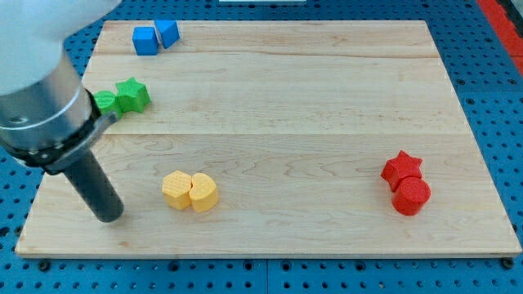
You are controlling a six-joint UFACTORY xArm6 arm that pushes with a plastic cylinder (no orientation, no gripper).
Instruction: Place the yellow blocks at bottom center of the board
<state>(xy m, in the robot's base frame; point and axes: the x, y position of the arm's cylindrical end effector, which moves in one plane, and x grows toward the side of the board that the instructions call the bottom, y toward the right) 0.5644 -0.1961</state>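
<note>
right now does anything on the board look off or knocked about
Nothing stands out. The blocks sit in tidy touching pairs: blue at top left, green at left, yellow at lower left of centre, red at right. All lie flat on the board. My tip is left of the yellow pair, apart from it.

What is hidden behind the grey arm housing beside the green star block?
A second green block touches the green star block; the grey arm housing covers its left part, so its shape is unclear.

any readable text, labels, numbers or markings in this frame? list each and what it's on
None readable. The wooden board, the yellow blocks, red blocks, green blocks, blue blocks and the rod down to my tip, which sits to the view's left of the yellow blocks, all carry no print.
</note>
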